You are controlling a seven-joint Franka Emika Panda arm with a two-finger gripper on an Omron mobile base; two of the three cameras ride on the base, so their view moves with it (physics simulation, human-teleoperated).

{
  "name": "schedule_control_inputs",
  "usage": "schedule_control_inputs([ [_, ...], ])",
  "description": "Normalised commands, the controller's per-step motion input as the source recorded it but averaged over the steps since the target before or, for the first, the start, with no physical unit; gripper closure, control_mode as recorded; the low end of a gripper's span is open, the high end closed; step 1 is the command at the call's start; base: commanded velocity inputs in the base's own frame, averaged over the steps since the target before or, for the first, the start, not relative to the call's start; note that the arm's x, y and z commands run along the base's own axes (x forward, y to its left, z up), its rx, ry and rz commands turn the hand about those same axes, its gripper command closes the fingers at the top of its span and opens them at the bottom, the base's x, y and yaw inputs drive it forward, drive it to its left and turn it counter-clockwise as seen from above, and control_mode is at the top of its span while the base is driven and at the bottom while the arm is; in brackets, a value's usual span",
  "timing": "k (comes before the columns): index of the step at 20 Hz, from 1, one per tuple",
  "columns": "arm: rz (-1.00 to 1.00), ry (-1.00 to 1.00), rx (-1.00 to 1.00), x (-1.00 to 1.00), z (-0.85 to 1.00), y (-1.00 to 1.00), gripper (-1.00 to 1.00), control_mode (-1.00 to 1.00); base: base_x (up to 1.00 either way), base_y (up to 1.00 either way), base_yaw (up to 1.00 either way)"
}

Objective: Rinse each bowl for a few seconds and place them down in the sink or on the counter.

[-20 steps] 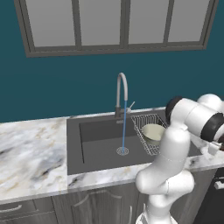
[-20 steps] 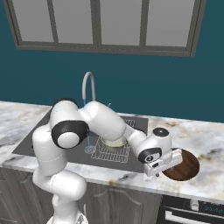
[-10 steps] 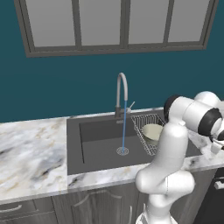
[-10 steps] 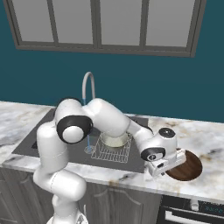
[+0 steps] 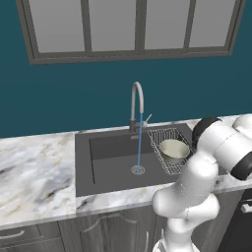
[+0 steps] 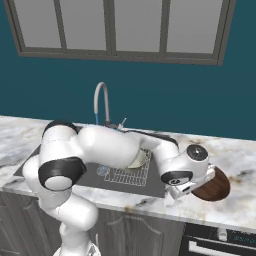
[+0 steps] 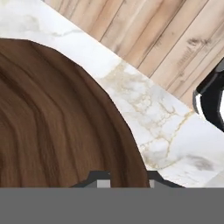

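The dark reddish-brown bowl (image 6: 216, 187) is held tilted just above the marble counter (image 6: 240, 159) to the right of the sink (image 5: 108, 167). My gripper (image 6: 196, 189) is at its near-left edge. In the hand view the bowl's brown wall (image 7: 57, 122) is very close, and its rim passes between my gripper's (image 7: 127, 181) two dark tips, which are shut on it. The pale cream-green bowl (image 5: 173, 149) rests upright in the wire rack (image 5: 166, 166) at the sink's right end, and my arm partly hides this bowl (image 6: 139, 160) in the right base view.
Water (image 5: 139, 142) runs from the curved chrome faucet (image 5: 136, 98) onto the round drain (image 5: 138, 170). A dark oven front (image 6: 220, 241) sits below the counter at the right. Bare marble (image 5: 34, 172) stretches left of the sink. Wooden floor (image 7: 175, 35) lies beyond the counter edge.
The jaws have closed in on the brown bowl's rim and the arm has shifted slightly. The brown bowl has been tilted and lifted a little, the pale bowl stays where it was, and the water keeps running.
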Motion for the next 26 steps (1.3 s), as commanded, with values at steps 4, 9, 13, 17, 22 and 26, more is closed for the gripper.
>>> schedule_control_inputs([
  [4, 0.15, -0.22, -0.06, -0.33, 0.48, 0.44, 1.00, -1.00, 0.00, 0.00, 0.00],
  [9, 0.20, -0.12, -0.07, -0.17, 0.48, 0.43, 1.00, -1.00, 0.00, 0.00, 0.00],
  [13, 0.23, 0.02, -0.10, -0.01, 0.45, 0.40, 1.00, -1.00, 0.00, 0.00, 0.00],
  [17, 0.21, 0.16, -0.11, 0.03, 0.47, 0.35, 1.00, -1.00, 0.00, 0.00, 0.00],
  [22, 0.14, 0.21, -0.13, 0.04, 0.53, 0.37, 1.00, -1.00, 0.00, 0.00, 0.00],
  [26, 0.09, 0.21, -0.11, 0.00, 0.45, 0.38, 1.00, -1.00, 0.00, 0.00, 0.00],
])
